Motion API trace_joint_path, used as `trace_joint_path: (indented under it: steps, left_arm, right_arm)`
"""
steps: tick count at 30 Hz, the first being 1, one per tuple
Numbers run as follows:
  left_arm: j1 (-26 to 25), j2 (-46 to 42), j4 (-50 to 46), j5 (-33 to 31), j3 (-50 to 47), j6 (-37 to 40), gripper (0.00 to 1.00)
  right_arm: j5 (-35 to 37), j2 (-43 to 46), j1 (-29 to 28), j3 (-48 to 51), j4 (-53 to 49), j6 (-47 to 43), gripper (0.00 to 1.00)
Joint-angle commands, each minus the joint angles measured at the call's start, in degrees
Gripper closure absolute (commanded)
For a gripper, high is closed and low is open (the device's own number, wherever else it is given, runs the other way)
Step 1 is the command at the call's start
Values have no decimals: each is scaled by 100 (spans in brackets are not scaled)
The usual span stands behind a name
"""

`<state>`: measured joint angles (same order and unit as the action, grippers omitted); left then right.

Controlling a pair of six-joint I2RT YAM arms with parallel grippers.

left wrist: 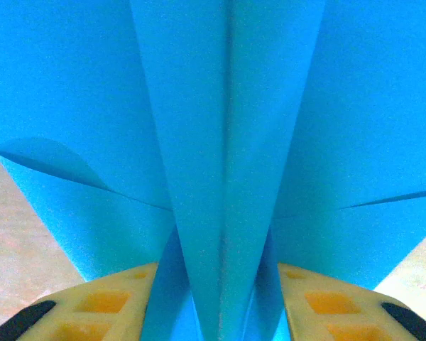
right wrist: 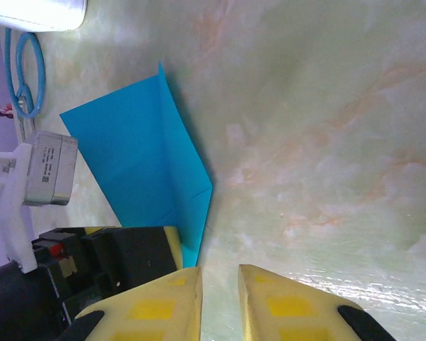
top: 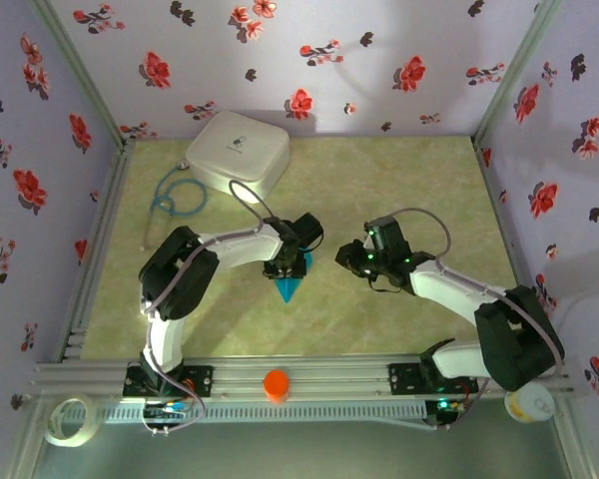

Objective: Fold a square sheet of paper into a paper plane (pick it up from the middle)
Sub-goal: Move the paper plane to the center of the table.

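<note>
The paper plane (top: 291, 285) is a turquoise-blue dart lying on the table, its point toward the near edge. In the left wrist view the paper plane (left wrist: 227, 142) shows its wings spread and its centre keel standing up between my fingers. My left gripper (top: 288, 267) straddles that keel toward the nose; its jaws stand apart, with a gap on each side of the fold (left wrist: 216, 273). My right gripper (top: 351, 257) hovers just right of the plane. Its fingers (right wrist: 177, 298) are a narrow gap apart over bare table, with nothing between them, beside the paper's edge (right wrist: 142, 156).
A white rounded box (top: 238, 150) sits at the back left, with a blue looped cable (top: 180, 195) beside it. An orange cap (top: 276, 384) rests on the front rail and a tape roll (top: 68, 419) lies at the near left corner. Flowered walls enclose the table.
</note>
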<state>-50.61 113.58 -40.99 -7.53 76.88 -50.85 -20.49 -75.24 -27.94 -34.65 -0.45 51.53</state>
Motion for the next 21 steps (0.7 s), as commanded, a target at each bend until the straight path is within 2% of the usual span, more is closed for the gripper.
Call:
trace_joint_path:
  steps: [1, 7, 21]
  left_arm:
    - [-72, 577, -151, -121, -19, -344, 57]
    - [-92, 419, -133, -187, 75, -515, 54]
    - [-98, -486, -466, -495, 358, -375, 50]
  right_arm:
    - [-118, 166, 175, 73, -337, -319, 78]
    - [-218, 337, 356, 90, -473, -445, 78]
    - [-30, 593, 421, -189, -888, -530, 76]
